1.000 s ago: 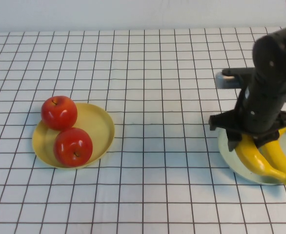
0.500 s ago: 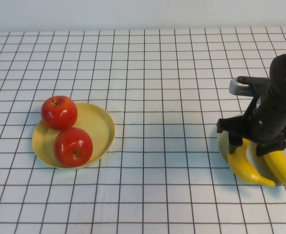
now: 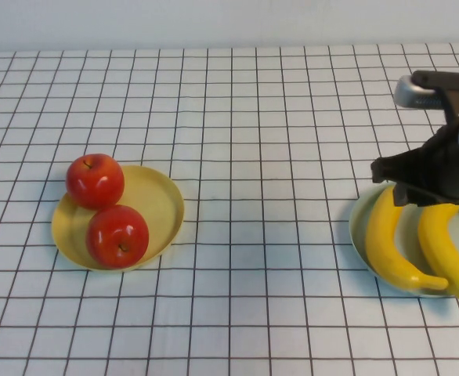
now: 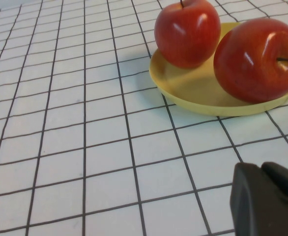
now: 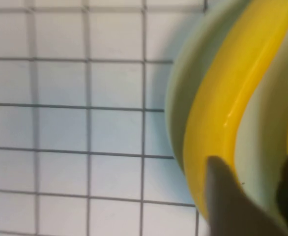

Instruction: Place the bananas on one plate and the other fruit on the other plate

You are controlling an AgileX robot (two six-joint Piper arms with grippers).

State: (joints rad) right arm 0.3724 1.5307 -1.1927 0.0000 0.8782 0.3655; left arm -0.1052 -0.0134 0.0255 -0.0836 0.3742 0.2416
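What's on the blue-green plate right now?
Two bananas lie side by side on the blue-green plate. The right gripper, open, covers their far ends and the far rim. The left gripper is at the near-left corner.

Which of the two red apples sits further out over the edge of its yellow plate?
The far apple: it overhangs the far-left rim of the yellow plate, while the near apple lies within it. The right pincer hovers over the bananas; the left pincer is parked at the near-left corner.
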